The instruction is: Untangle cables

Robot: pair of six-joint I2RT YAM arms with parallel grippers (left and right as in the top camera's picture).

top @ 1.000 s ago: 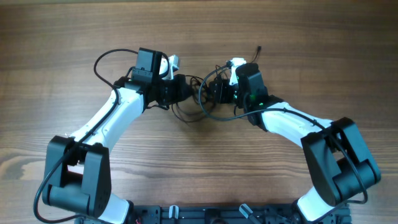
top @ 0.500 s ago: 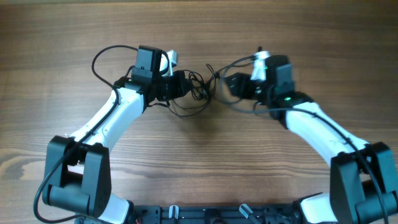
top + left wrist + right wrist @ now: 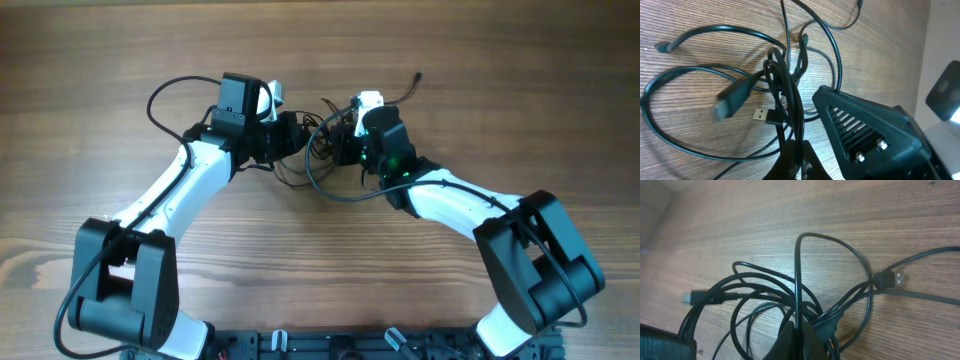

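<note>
Pinched together, the left jaws clamp a bunch of strands of the cables point(image 3: 785, 85), which rise from them in a twisted knot. The right jaws are closed too, gripping a single loop of cord that stands upright from the tangle. Seen from overhead, the knot point(image 3: 322, 150) sits between the two arms, just off the wooden worktop point(image 3: 500, 80), with slack loops hanging below it and one loose end point(image 3: 415, 78) trailing away behind the right arm point(image 3: 450, 200). A silver USB plug point(image 3: 760, 115) hangs in the air beside the left-held bunch. Another silver-tipped plug point(image 3: 891, 278) lies to the right of the right-held loop.
</note>
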